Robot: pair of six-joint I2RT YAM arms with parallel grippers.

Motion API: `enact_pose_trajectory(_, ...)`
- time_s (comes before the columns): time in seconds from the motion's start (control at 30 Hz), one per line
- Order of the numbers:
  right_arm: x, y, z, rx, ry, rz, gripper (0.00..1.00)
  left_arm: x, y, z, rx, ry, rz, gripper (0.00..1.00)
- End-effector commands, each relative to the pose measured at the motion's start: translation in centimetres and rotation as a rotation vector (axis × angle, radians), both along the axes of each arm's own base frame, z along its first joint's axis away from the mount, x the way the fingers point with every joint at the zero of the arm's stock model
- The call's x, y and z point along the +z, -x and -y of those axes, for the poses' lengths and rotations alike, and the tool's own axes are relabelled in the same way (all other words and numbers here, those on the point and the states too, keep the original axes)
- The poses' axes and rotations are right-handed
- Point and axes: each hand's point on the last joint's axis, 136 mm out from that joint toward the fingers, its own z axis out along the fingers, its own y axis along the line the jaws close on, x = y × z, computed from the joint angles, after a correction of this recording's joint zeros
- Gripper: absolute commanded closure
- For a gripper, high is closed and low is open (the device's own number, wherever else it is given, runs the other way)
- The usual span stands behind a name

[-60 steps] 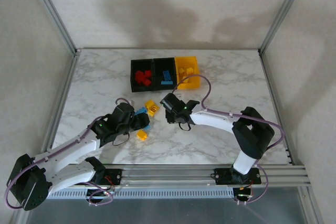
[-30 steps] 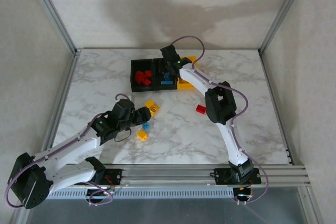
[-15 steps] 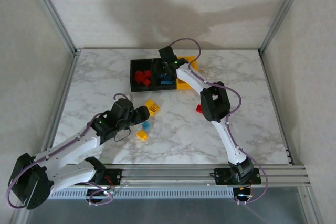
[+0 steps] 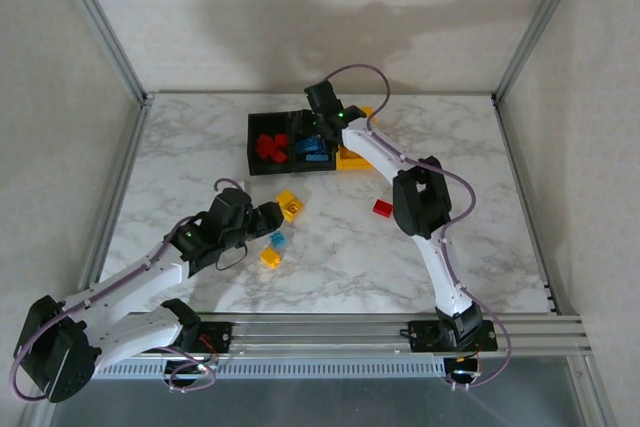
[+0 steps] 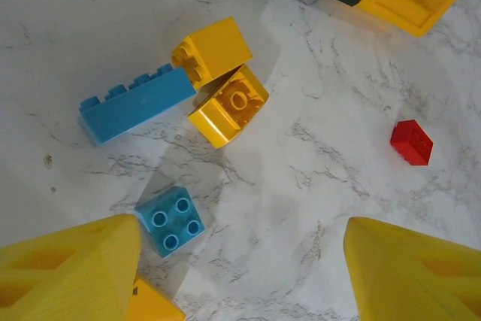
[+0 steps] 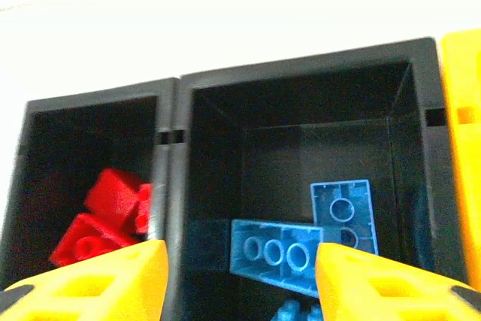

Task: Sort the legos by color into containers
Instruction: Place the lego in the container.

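Yellow right fingers (image 6: 90,276) have swung over the middle black bin (image 6: 301,73) and parted; left fingers (image 5: 68,268) stay spread.

We see the left arm (image 4: 145,270) and right arm (image 4: 438,261) built of white links and black joints; a purple cable (image 4: 358,68) loops along each; the left gripper (image 5: 242,223) and right gripper (image 6: 240,249) carry yellow, wedge-shaped fingers (image 5: 68,268).

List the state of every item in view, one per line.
Left black plastic bin, holds red bricks.
Middle black plastic bin, holds blue bricks.
Right end effector, open, empty, above middle bin.
Left end effector, open, empty.
Small red plastic brick, loose on marble table.
Square blue plastic brick, loose.
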Motion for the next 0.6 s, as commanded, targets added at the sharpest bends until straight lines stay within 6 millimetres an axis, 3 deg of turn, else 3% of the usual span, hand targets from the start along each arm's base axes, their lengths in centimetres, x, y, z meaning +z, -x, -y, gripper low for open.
enact_pose_trajectory(0.0,5.8,1.8,0.4,0.014,-0.007,0.102,0.45,1.3,-0.3,-0.9,0.055,0.001,0.015,0.28)
enact_pose_trajectory(0.1,7.5,4.0,1.2,0.028,-0.027,0.123,0.45,1.3,-0.3,-1.5,0.082,-0.028,0.002,0.28)
enact_pose_trajectory(0.27,8.1,8.6,3.4,0.060,-0.023,0.130,0.41,0.7,-0.2,-2.2,0.107,-0.070,-0.033,0.28)
enact_pose_trajectory(0.57,4.1,17.2,8.9,0.088,-0.007,0.029,0.41,-0.5,-0.3,-1.7,0.075,-0.129,-0.101,0.29)
